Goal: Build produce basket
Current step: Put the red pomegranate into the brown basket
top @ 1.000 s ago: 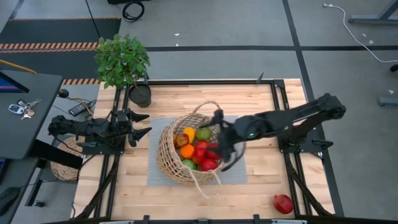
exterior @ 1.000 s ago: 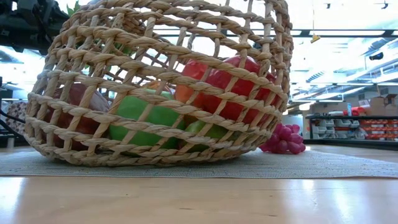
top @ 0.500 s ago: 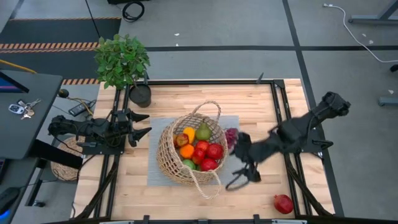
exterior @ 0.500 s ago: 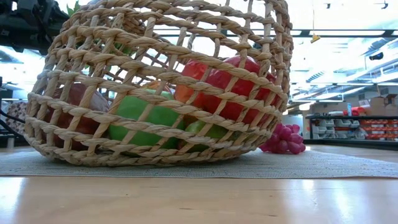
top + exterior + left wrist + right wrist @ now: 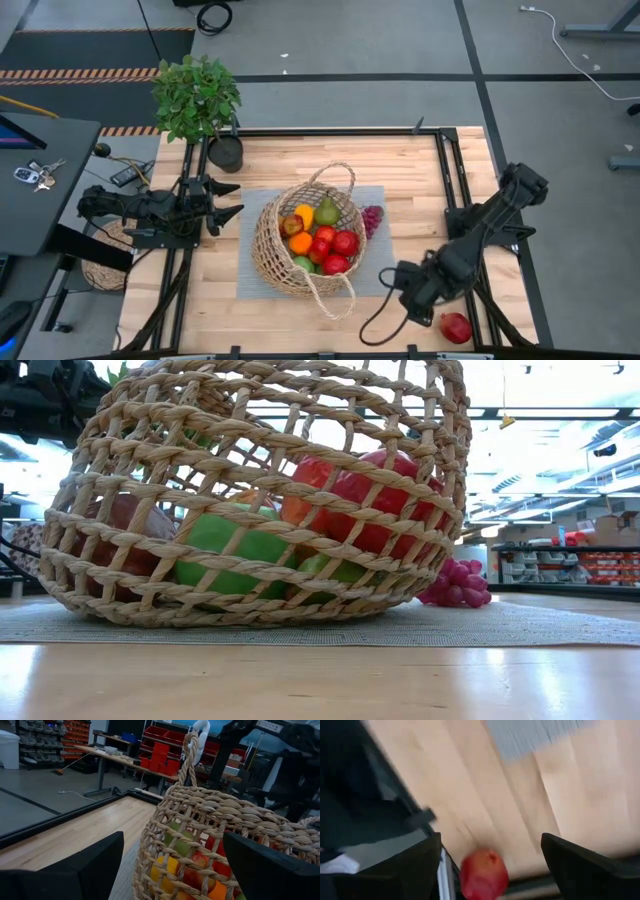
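The basket (image 5: 268, 245) is tan open-weave wicker. Inside sit a green pear (image 5: 327, 212), an orange (image 5: 301, 243), a yellow pepper (image 5: 304, 213) and red apples (image 5: 336, 250). Purple grapes (image 5: 372, 218) lie on the grey mat (image 5: 250, 285). The pomegranate (image 5: 455, 327) is red.

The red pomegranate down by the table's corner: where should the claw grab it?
Probably straight from above, closing across the pomegranate's round middle. It lies alone on the bare wood by the table's front right corner frame. The right claw is open beside it.
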You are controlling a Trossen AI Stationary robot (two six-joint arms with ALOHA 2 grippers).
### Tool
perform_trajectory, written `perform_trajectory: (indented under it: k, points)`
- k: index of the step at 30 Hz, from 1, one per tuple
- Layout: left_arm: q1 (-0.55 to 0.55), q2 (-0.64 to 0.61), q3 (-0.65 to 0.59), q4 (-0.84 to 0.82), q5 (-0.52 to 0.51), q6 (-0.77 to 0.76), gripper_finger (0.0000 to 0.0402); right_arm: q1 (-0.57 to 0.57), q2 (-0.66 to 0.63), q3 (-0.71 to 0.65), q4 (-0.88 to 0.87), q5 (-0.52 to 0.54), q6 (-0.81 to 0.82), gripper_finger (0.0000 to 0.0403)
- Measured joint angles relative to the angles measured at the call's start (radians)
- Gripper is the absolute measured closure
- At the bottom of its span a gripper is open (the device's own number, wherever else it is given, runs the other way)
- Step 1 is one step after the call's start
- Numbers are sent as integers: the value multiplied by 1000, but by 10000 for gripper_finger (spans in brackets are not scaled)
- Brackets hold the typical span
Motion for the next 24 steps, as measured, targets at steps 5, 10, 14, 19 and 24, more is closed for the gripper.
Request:
perform_trajectory:
  k: [5, 10, 14, 19, 24]
  points:
    - [0, 0, 0, 0, 0, 0, 54, 50, 54, 0, 17, -36, 190, 36]
    - [0, 0, 0, 0, 0, 0, 54, 105, 80, -2, 72, -55, 376, 6]
    - [0, 0, -1, 0, 0, 0, 54, 151, 117, -4, 66, -96, 447, 8]
    - [0, 0, -1, 1, 0, 0, 54, 202, 155, -22, 74, -149, 515, 4]
    - [0, 0, -1, 1, 0, 0, 54, 215, 203, -23, 77, -234, 491, 3]
